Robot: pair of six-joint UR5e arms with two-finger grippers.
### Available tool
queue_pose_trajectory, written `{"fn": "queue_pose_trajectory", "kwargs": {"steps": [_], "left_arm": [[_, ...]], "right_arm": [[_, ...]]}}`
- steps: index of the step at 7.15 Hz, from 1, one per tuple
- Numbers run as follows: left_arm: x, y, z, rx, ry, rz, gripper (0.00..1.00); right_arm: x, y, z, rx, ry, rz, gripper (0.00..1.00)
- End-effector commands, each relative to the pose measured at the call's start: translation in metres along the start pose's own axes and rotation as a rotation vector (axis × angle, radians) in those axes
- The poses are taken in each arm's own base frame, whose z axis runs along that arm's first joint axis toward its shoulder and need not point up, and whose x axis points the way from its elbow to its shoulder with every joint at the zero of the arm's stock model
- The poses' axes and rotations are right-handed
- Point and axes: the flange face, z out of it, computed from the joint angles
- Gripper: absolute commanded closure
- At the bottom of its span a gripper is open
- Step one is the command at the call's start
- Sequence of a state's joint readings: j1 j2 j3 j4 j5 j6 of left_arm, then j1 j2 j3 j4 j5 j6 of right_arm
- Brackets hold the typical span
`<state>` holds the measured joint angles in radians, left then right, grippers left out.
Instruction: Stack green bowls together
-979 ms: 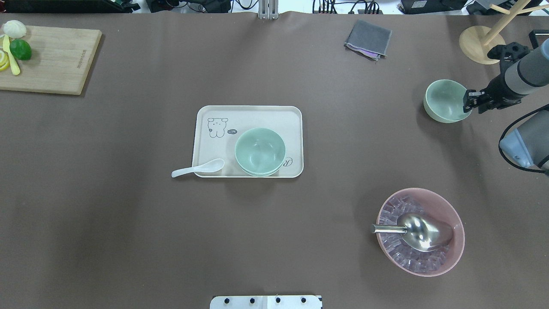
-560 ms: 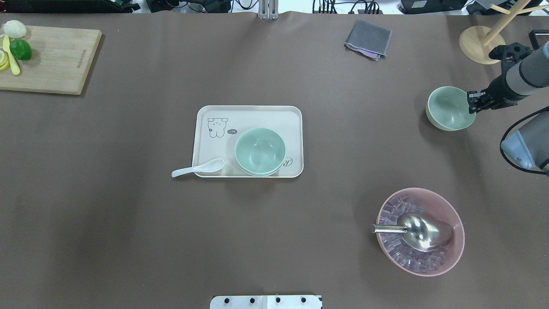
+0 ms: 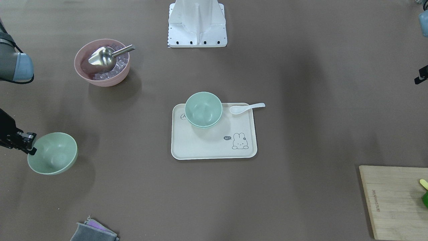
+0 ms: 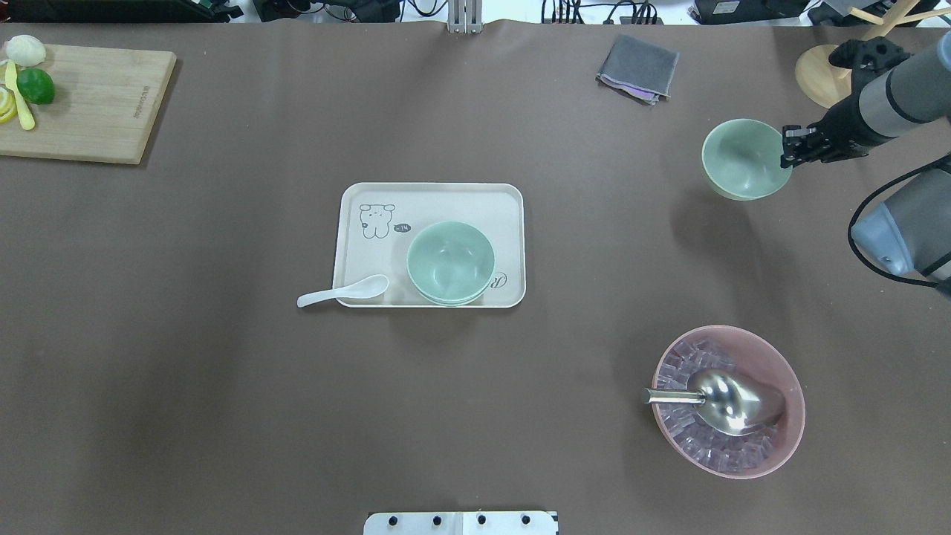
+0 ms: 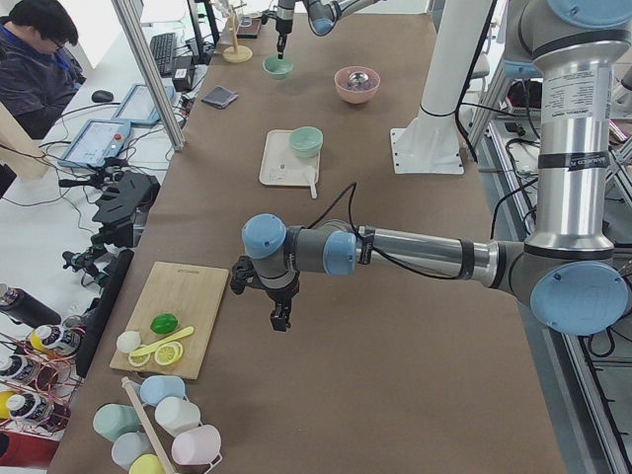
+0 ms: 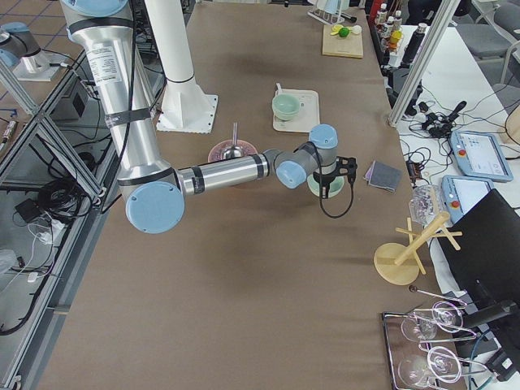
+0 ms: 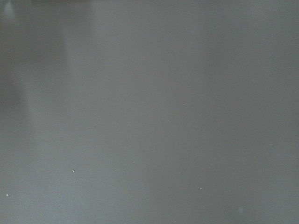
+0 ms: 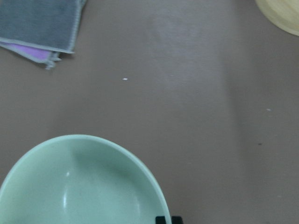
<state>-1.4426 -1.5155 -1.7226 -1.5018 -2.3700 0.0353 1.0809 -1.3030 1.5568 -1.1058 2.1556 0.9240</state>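
Brown table (image 4: 223, 386) all around. One green bowl (image 4: 743, 160) hangs above it at the far right, its rim pinched in my right claw (image 4: 786, 154), well apart from the two nested green bowls (image 4: 450, 264) on the cream tray (image 4: 431, 197). I cannot tell whether my left claw (image 5: 280, 318) is wide or narrow.

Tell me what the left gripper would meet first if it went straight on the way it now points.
Probably the flat brown table surface: the left gripper points down, and its wrist view shows nothing else. Height is unclear.
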Motion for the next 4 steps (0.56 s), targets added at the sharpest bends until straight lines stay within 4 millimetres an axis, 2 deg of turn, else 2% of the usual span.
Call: {"fn": "queue_pose_trajectory", "kwargs": {"steps": [1,3,4], "left_arm": [[-0.003,0.0,0.003,-0.007,0.0,-0.008,0.02],[-0.006,0.001,0.006,-0.013,0.0,-0.014,0.02],[-0.011,0.002,0.011,-0.023,0.001,-0.022,0.02]], "right_arm": [[-0.104,0.014,-0.017,0.005,-0.113,-0.007,1.0],[-0.201,0.034,-0.021,0.006,-0.198,-0.045,1.0],[-0.227,0.053,-0.014,-0.008,-0.214,-0.073,1.0]]}}
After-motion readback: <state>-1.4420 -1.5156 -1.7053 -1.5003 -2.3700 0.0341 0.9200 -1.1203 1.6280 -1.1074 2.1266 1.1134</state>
